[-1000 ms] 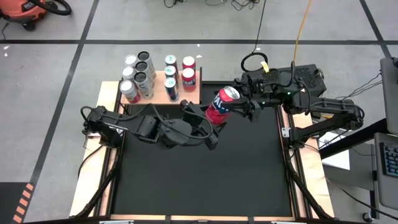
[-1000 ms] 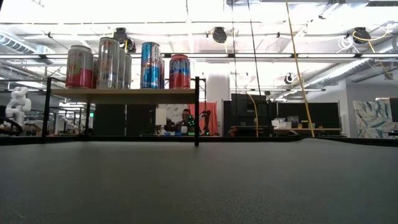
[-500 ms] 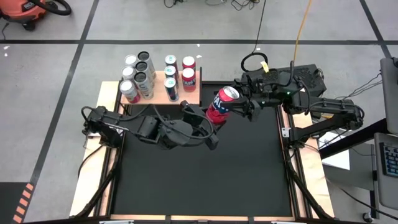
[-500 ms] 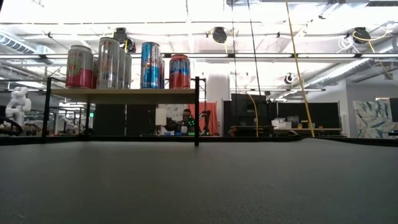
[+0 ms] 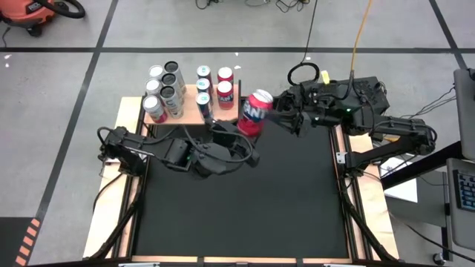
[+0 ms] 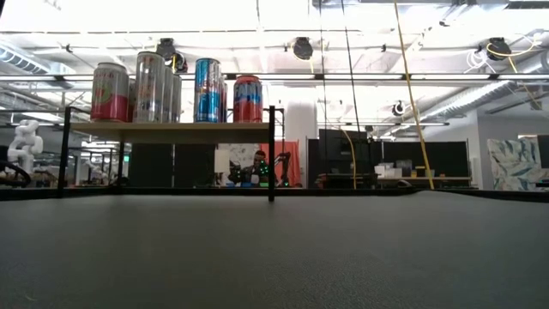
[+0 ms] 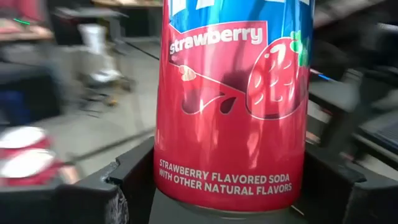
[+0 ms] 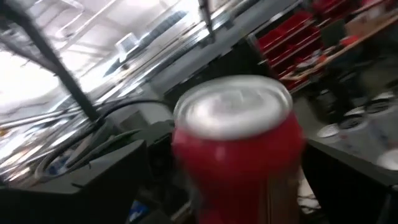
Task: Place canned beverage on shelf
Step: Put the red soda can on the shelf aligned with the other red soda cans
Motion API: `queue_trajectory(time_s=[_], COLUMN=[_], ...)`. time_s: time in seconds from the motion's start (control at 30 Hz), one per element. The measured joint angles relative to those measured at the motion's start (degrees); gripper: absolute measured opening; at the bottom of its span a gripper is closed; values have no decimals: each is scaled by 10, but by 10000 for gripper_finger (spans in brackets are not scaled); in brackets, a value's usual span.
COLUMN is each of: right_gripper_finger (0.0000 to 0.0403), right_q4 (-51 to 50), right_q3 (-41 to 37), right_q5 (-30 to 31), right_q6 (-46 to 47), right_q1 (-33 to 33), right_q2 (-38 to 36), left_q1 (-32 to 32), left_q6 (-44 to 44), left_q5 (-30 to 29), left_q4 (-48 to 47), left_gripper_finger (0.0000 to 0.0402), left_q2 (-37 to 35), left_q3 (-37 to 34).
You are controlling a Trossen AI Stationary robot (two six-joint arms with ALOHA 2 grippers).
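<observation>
Both hands (image 5: 236, 136) (image 5: 276, 117) grip strawberry can (image 5: 254, 113) beside shelf (image 5: 189, 113)

I see a black mat (image 5: 237, 200) covering my bench, grey floor (image 5: 67, 111) marked with black tape lines around it, and an orange vacuum (image 5: 30, 13) at the far corner.

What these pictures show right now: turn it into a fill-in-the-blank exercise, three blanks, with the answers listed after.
The left gripper grips a red can labelled "___ flavored soda".
In the high view, that can is held just past the ___ edge of the shelf, with the right gripper beside it.
The shelf's board is pale ___.
Missing words: strawberry; right; wood.
</observation>
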Motion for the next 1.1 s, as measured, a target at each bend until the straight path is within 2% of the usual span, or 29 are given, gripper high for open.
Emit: queue_trajectory(time_s=[0.2,0.43,0.77,1.1], right_gripper_finger=[394,399,400,400], right_q4=[-11,-12,-5,-39], right_q3=[0,0,8,67], right_q5=[69,110,105,32], right_q6=[-40,-46,-43,-89], right_q1=[0,-2,-28,-46], right_q2=[-16,-8,-1,52], left_q1=[2,17,20,26], left_q6=[46,79,95,109], left_q5=[-96,-120,-140,-142], left_q4=[19,47,47,46], left_gripper_finger=[289,289,289,289], left_q2=[-1,4,16,25], left_q3=[0,0,0,0])
